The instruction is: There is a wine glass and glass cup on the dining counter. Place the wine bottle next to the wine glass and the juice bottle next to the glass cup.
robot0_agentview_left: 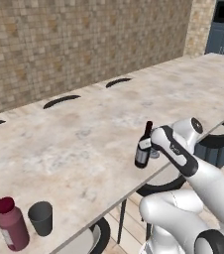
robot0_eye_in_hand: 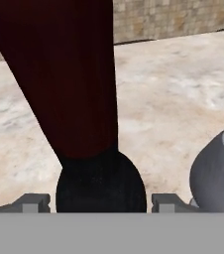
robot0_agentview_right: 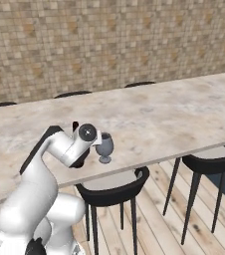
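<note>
Dining counter [robot0_agentview_left: 84, 134]: wine bottle [robot0_agentview_left: 143, 146] at wine glass [robot0_agentview_right: 104, 145].
Gripper [robot0_agentview_left: 152, 149] holds the bottle beside the glass, release pending; juice bottle [robot0_agentview_left: 12, 223] already stands by cup [robot0_agentview_left: 40, 217].

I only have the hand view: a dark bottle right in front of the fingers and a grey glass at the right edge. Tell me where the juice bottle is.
Observer: The left base view shows the juice bottle upright at the far left, close to the near edge of the dining counter and just beside the glass cup.
Operator: Confirm that the grey glass is the stemmed one.
Observer: It is. The right base view shows the wine glass upright on its stem and foot, near the counter's edge.
</note>
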